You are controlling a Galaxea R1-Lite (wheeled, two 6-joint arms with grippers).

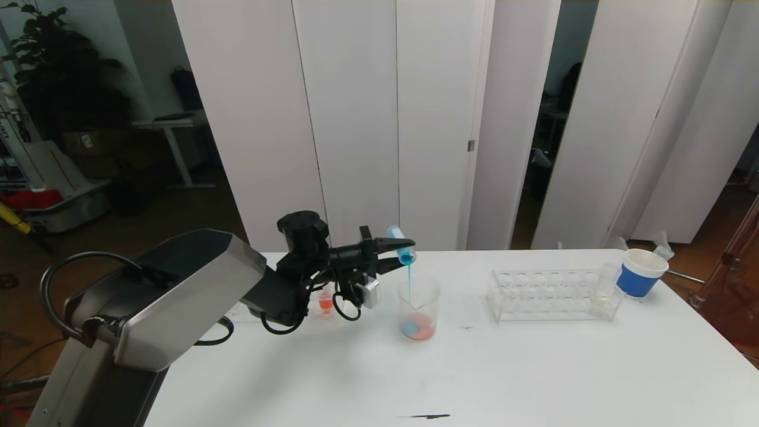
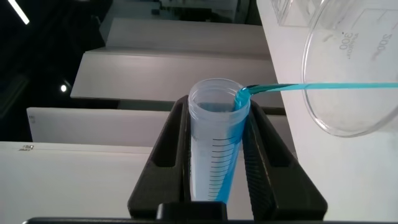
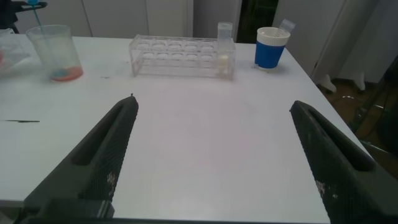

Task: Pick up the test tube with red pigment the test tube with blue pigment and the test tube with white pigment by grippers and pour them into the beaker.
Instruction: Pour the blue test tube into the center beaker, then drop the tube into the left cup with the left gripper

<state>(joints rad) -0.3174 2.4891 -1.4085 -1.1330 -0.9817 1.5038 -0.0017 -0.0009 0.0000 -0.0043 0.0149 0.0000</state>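
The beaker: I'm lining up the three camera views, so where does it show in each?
Head view: the beaker stands mid-table, under the left gripper.
Left wrist view: its rim shows beyond the tilted tube.
Right wrist view: far off, near the clear rack.
Shared landmark: the blue stream falling into it.

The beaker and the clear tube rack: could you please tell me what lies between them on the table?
Nothing but bare white table with a faint dark mark lies between the beaker and the rack, as the head view shows.

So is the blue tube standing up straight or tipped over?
Tipped. The left gripper holds the test tube with blue pigment mouth-down, and blue liquid streams into the beaker.
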